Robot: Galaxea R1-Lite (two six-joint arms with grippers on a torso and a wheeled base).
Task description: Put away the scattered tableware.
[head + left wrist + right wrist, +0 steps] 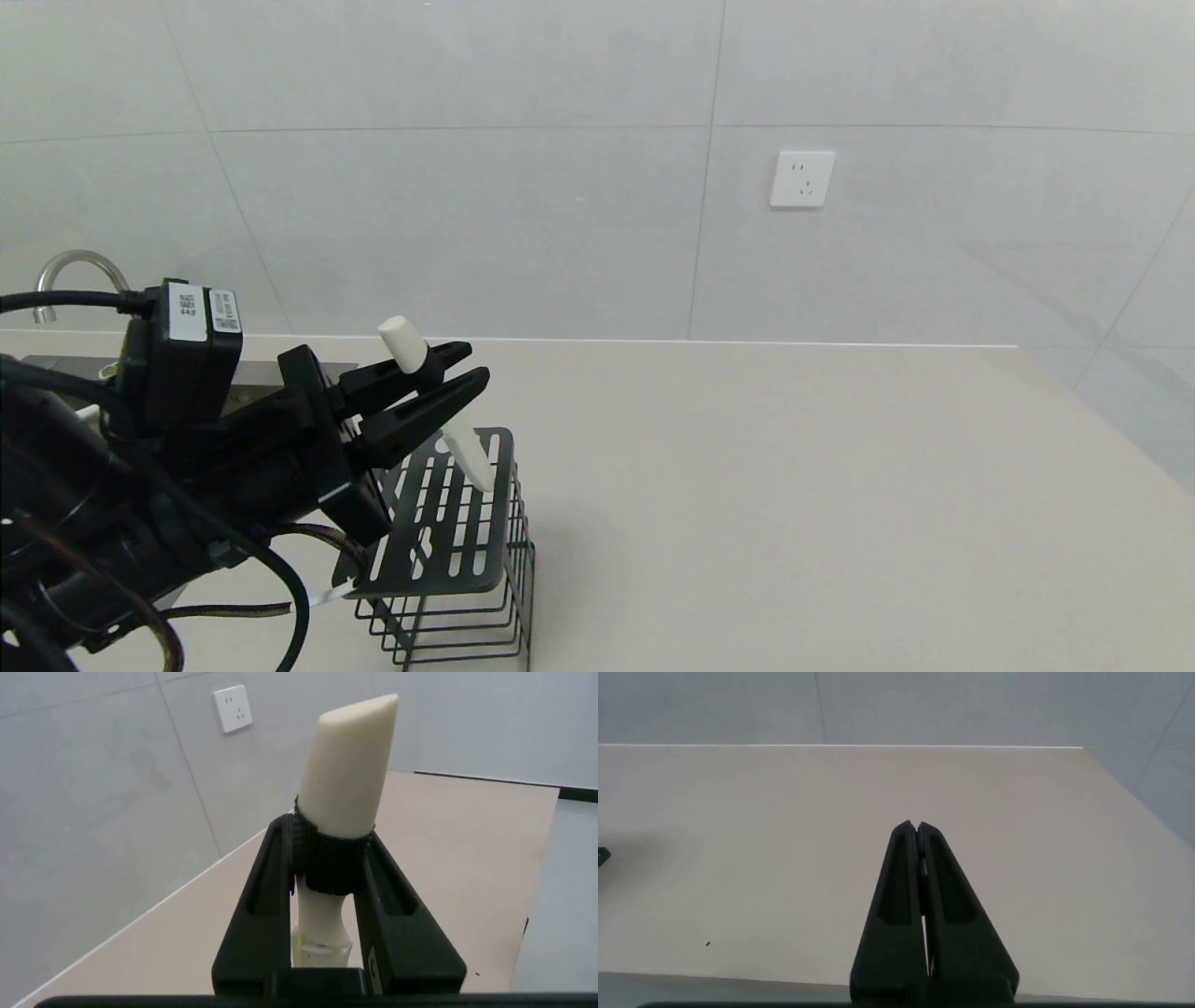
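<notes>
beige countertop (794, 485) against a grey tiled wall (467, 187) with a white socket (802, 179); curved faucet (79, 271) at far left. left gripper (474, 364) is clenched on a cream-white utensil handle (350, 765), jaws only as far apart as the handle's width. the handle is tilted, its blunt end poking above the jaws and its lower end over a black slotted wire rack (448, 541); contact with the rack unclear. right gripper (918, 831) is closed, holding nothing, over bare counter.
</notes>
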